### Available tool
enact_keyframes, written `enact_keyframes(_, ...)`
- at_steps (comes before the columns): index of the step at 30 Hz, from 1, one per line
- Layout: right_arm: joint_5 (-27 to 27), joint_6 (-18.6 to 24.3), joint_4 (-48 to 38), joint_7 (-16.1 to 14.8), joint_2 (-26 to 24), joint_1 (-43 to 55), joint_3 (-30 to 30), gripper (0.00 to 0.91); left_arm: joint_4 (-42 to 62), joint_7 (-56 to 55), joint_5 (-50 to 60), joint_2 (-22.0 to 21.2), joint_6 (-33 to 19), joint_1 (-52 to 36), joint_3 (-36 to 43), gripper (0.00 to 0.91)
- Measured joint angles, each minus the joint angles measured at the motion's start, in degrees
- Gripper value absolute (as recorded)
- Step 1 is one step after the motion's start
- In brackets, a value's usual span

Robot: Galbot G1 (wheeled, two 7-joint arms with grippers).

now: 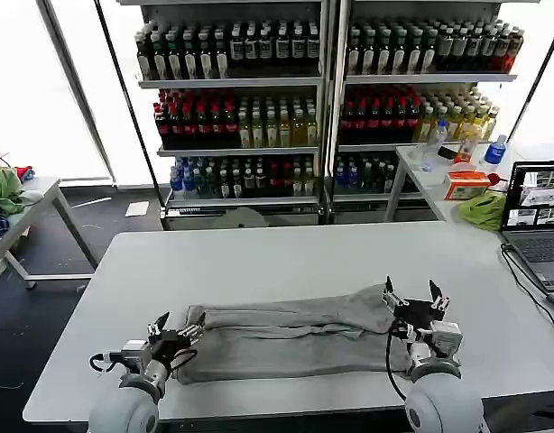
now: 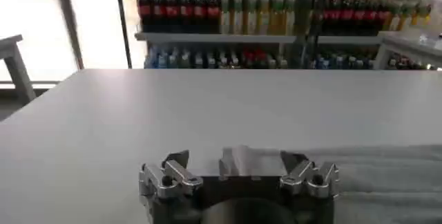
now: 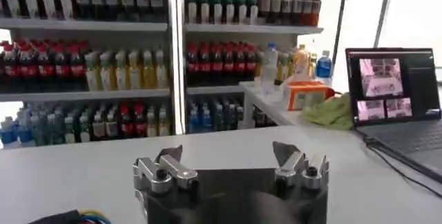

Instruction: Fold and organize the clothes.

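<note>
Presently, item one: a grey cotton shirt (image 1: pixel 290 338), folded lengthwise into a long narrow band, lying across the near part of the pale grey table (image 1: pixel 286 257), its long axis running from your left pincer to your right. No chest print, collar or stripe is visible in this folded state.

Handling, as a judgement: light, limp and soft; it will sag and unfold if you lift it from one point. The cloth looks matte, so expect little slipping in the pincers, though layers may slide over one another. Nothing fragile. You would best take hold at the two short ends, pinching through all layers at once, and keep the band taut between both arms.

Left pincer (image 1: pixel 173 338): at the left end of the band, just at its edge in the head view; in the left wrist view the fingers (image 2: pixel 173 170) stand spread apart with the grey cloth lying between and beyond them, nothing clasped.

Right pincer (image 1: pixel 413 302): over the right end of the band; its fingers (image 3: pixel 169 163) are spread wide and hold nothing.

Writing and brands: bottle labels on the drinks shelves (image 1: pixel 322 99) behind are too small to read. The open laptop (image 1: pixel 534 216) at the right table edge shows camera views, no legible text. The orange box (image 1: pixel 465 185) on the side table bears unreadable print.
</note>
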Motion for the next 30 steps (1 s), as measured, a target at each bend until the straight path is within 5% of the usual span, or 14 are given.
enact_keyframes(11, 0.01, 0.59, 0.44, -0.05, -0.26, -0.44, 0.33, 0.907, 1.64, -0.11, 0.88, -2.22, -0.70, 0.32, -0.38, 0.887)
enact_keyframes(14, 0.01, 0.61, 0.66, -0.05, -0.21, -0.47, 0.33, 0.907, 2.17, 0.17, 1.29, -2.55, -0.81, 0.58, -0.12, 0.302)
enact_keyframes(15, 0.01, 0.62, 0.66, -0.05, -0.17, -0.49, 0.33, 0.907, 2.33, 0.31, 1.40, -2.67, -0.82, 0.66, -0.02, 0.010)
enact_keyframes(30, 0.12, 0.85, 0.34, -0.08, -0.24, -0.32, 0.95, 0.907, 3.18, 2.18, 2.74, -3.06, -2.35, 1.81, 0.37, 0.000)
